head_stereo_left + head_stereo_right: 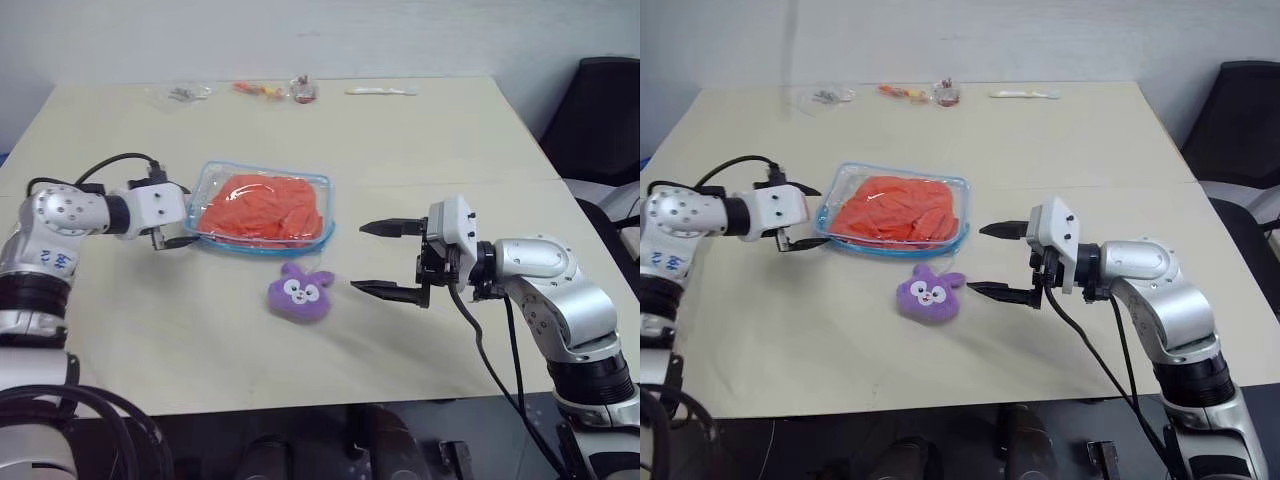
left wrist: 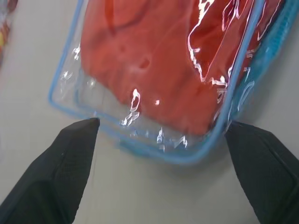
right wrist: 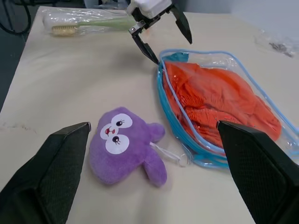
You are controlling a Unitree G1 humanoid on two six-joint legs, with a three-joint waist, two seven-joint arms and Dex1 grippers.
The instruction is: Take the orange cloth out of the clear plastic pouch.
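I have the left hand [image 1: 178,228] spread at the near-left end of the clear plastic pouch [image 1: 322,184], orange cloth [image 1: 262,206] inside on the tabletop [image 1: 420,140]; the right hand [image 1: 385,258], also spread, sits farther off.

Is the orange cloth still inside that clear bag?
Inside: the orange cloth lies bunched under the clear plastic pouch and within its blue edging.

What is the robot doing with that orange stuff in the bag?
It wants to pull the orange cloth out of the clear pouch. The cloth is inside. The left claw is open at one end of the pouch. The right claw is open too, beside a purple bunny toy.
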